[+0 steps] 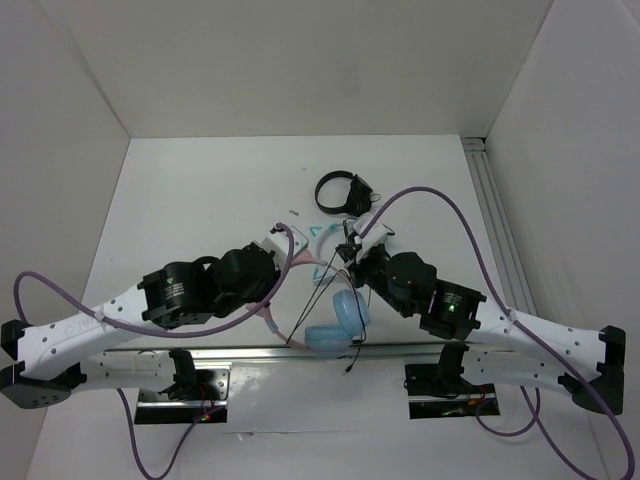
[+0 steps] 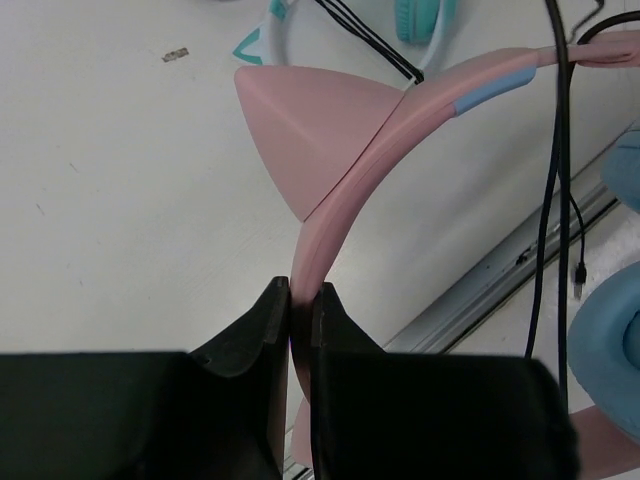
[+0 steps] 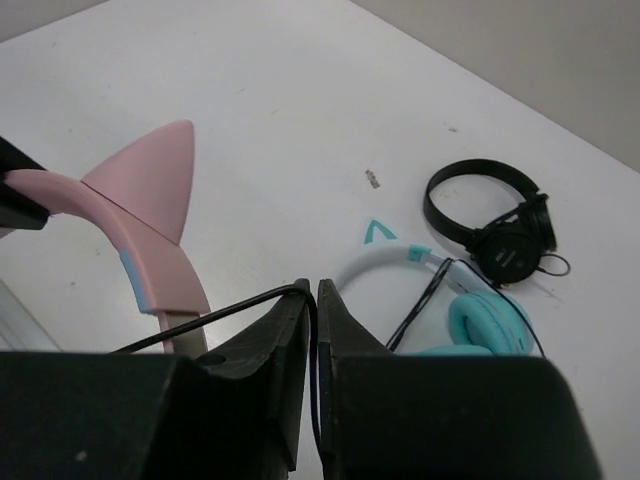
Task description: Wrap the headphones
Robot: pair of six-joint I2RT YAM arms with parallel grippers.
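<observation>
The headphones have a pink cat-eared headband [image 1: 268, 312] and light blue ear cups [image 1: 348, 310], and are held up near the table's front rail. My left gripper [image 1: 283, 240] is shut on the headband [image 2: 340, 200], just below its pink cat ear [image 2: 305, 130]. My right gripper [image 1: 350, 247] is shut on the thin black cable [image 3: 200, 322], which runs between its jaws. The cable [image 2: 556, 150] hangs past an ear cup [image 2: 606, 345]; its plug [image 1: 350, 368] dangles over the rail. The pink headband [image 3: 140, 255] also shows in the right wrist view.
Teal-cupped, white-banded headphones [image 3: 470, 315] lie just behind my right gripper, with small all-black headphones [image 1: 340, 192] further back. A tiny scrap [image 1: 293, 212] lies on the white table. A metal rail [image 1: 250, 352] runs along the near edge. White walls enclose the sides.
</observation>
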